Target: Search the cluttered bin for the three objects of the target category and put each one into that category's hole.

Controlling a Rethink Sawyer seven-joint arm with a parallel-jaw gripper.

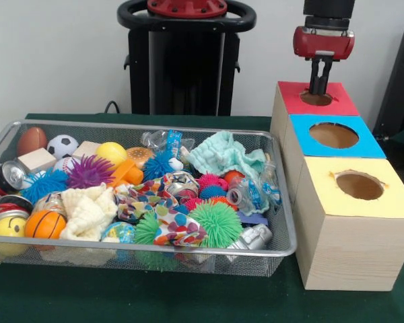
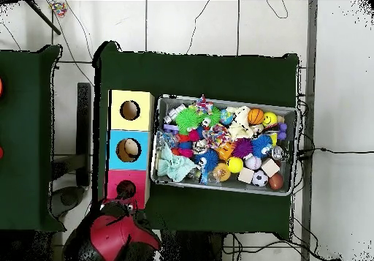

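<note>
Fingers (image 1: 320,82) dip into red box's (image 1: 340,102) round hole (image 1: 316,98).

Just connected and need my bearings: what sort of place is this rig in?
Probably a robotics lab test cell, not a home or warehouse. A green-covered table holds a wire mesh bin crammed with toys, beside three wooden boxes with colour-coded holes. Loose cables trail over the tiled floor.

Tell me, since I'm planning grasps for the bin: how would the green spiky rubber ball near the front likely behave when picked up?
The green spiky rubber ball looks soft, so its bristles would probably bend and let it slip. It seems light for its size. Resting on a patterned cloth in the wire mesh bin, it may roll if nudged.
</note>
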